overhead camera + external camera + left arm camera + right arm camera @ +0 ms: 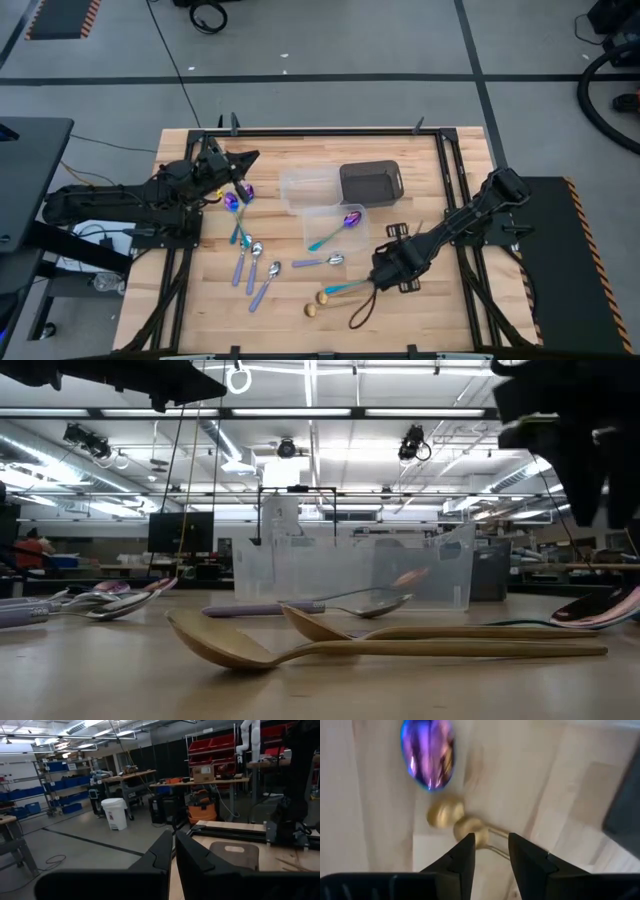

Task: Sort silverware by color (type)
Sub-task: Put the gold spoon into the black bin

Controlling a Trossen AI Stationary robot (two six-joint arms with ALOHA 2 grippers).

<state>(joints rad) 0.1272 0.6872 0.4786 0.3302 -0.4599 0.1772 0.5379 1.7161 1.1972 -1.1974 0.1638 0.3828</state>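
Note:
My right gripper (380, 278) (491, 842) hangs open by a narrow gap above two gold spoons (316, 303) lying at the table's near middle. Their bowls (459, 821) show just past my fingertips, and their handles run under the gap. A purple spoon bowl (427, 752) lies beyond them. In the low view the gold spoons (380, 645) lie flat and my right gripper (585, 450) is well above them. A teal-handled spoon (345, 288) lies beside it. My left gripper (248, 158) (174, 852) is shut, empty and raised at the far left.
Two clear tubs (310, 185) (322, 238) stand mid-table; the nearer one holds a purple, teal-handled spoon (345, 222). A dark tub (372, 182) stands to the right of the farther one. Silver, blue-handled spoons (255, 272) (322, 262) and purple spoons (238, 197) lie on the left half.

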